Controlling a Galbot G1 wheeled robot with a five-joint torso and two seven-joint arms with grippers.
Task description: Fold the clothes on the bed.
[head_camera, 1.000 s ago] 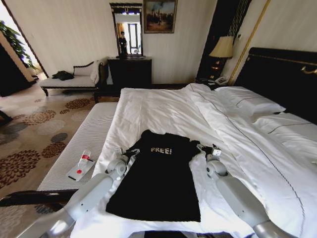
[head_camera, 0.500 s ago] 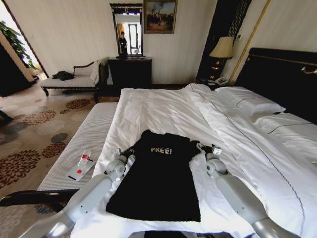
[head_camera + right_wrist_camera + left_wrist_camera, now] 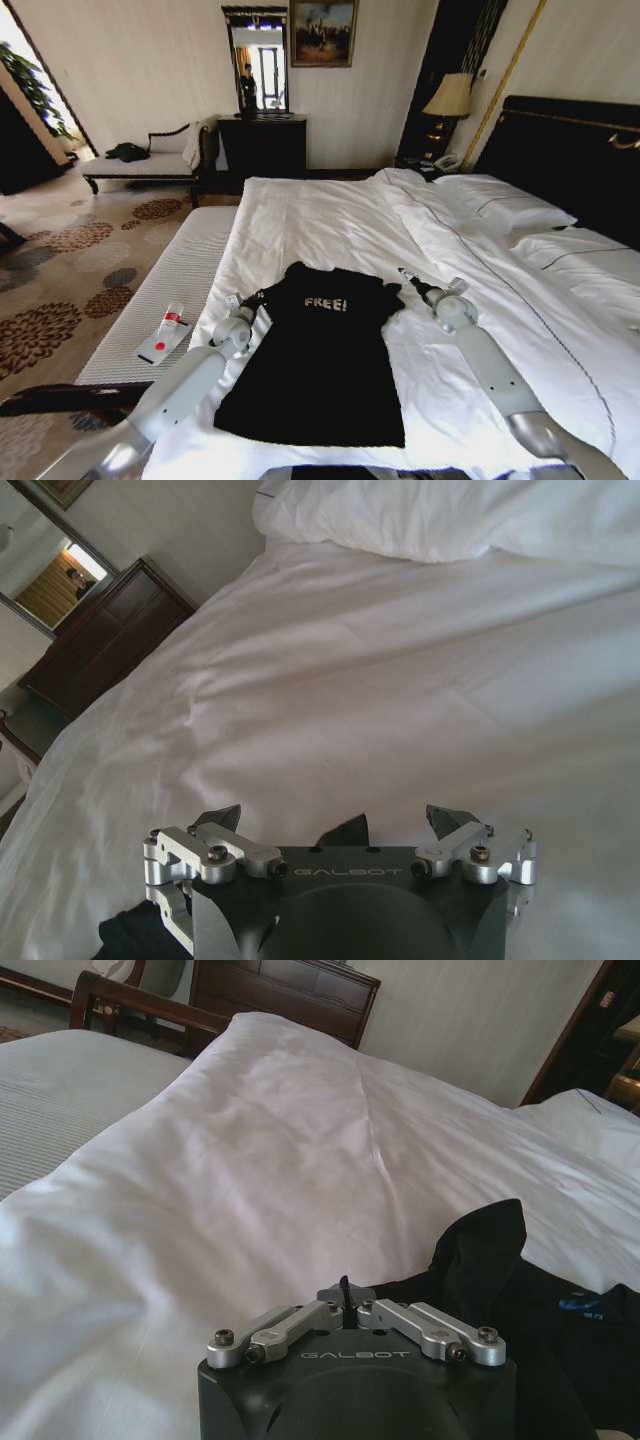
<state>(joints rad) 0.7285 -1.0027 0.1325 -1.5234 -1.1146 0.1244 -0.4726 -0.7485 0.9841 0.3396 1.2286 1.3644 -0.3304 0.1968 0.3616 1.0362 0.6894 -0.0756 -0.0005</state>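
black top [image 3: 320, 360] is lying flat on the bed [image 3: 330, 220], "free!" chest end pointing away from the robot, hem nearest it, so both shoulder corners are sitting within arm reach. left jaws [image 3: 250, 300] are pressed together, pinching the top's shoulder edge; in the left wrist view a flap of black fabric [image 3: 480, 1250] is standing up just beyond and to one side of those jaws [image 3: 345, 1310], which looks like a corner being lifted for a fold. right jaws [image 3: 414, 283] are spread and holding nothing, sitting just off the opposite shoulder with bare white sheet between the fingertips in the right wrist view [image 3: 335, 825]. judgement: left side is gripped, right side isn't, so the fold isn't symmetric yet.
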